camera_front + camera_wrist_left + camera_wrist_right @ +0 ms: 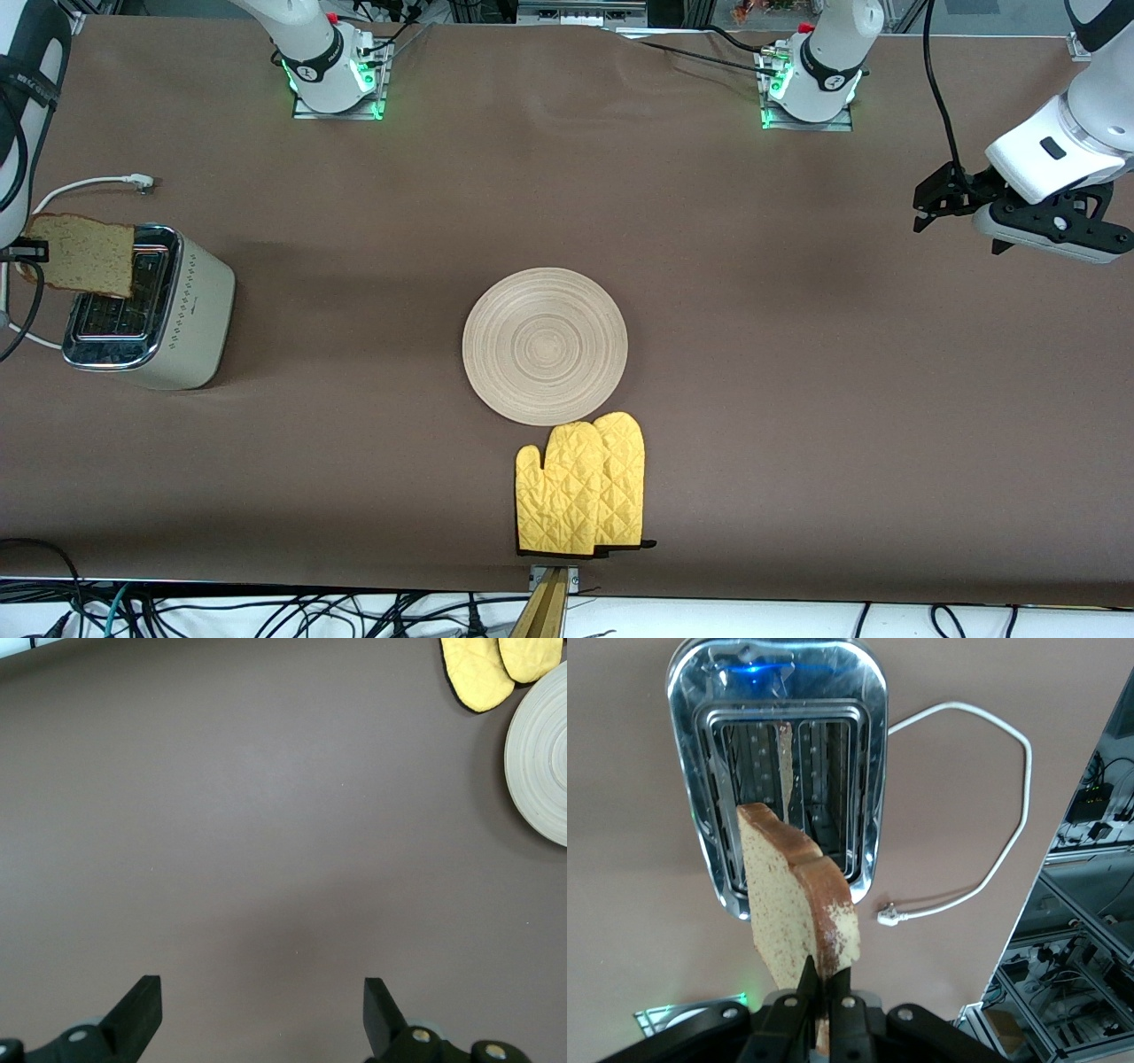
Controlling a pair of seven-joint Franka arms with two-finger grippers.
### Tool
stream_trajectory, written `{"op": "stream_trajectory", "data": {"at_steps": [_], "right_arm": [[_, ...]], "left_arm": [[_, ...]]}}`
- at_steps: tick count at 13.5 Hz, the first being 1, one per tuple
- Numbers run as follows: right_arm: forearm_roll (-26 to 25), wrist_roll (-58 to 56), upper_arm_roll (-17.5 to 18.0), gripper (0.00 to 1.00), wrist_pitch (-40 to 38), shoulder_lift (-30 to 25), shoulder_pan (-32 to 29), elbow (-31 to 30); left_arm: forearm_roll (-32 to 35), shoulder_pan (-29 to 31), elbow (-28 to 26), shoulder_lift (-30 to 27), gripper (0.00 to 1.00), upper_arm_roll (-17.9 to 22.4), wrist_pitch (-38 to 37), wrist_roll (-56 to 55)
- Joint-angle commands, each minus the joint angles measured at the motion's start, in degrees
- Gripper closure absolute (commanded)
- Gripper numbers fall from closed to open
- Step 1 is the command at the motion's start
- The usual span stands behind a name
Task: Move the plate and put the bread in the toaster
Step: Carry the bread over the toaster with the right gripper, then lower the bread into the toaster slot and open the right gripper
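The cream-white toaster (182, 310) stands at the right arm's end of the table, its two slots open upward (780, 691). My right gripper (34, 253) is shut on the bread (84, 255) and holds the slice on edge in the air over the toaster's chrome top. In the right wrist view the fingers (828, 970) pinch the slice (793, 895) at its crust. The round beige plate (545, 346) lies at the table's middle. My left gripper (926, 208) hangs open and empty over bare table at the left arm's end, as its wrist view (261, 1001) shows.
Two yellow quilted oven mitts (582, 486) lie beside the plate, nearer the front camera, and touch its rim. The toaster's white cord (89, 183) loops on the table toward the arm bases. The plate's edge (540, 762) and the mitts (487, 669) show in the left wrist view.
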Motion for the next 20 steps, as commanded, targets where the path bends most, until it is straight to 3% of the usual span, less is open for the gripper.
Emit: {"op": "stream_trajectory", "data": {"at_steps": [1, 9, 20], "right_arm": [[-0.8, -0.8, 0.0, 1.0, 1.8, 1.7, -0.2, 0.4], [-0.1, 0.0, 0.3, 1.0, 7.7, 4.3, -0.2, 0.1], [8.0, 1.8, 0.5, 1.0, 10.6, 9.1, -0.1, -0.7]], "left_arm": [[-1.2, -0.2, 1.8, 0.6, 0.0, 0.2, -1.3, 0.3], [-0.5, 0.0, 1.7, 0.6, 0.0, 0.7, -1.4, -0.5], [-0.5, 2.1, 1.7, 0.7, 0.0, 0.8, -1.3, 0.3]]}}
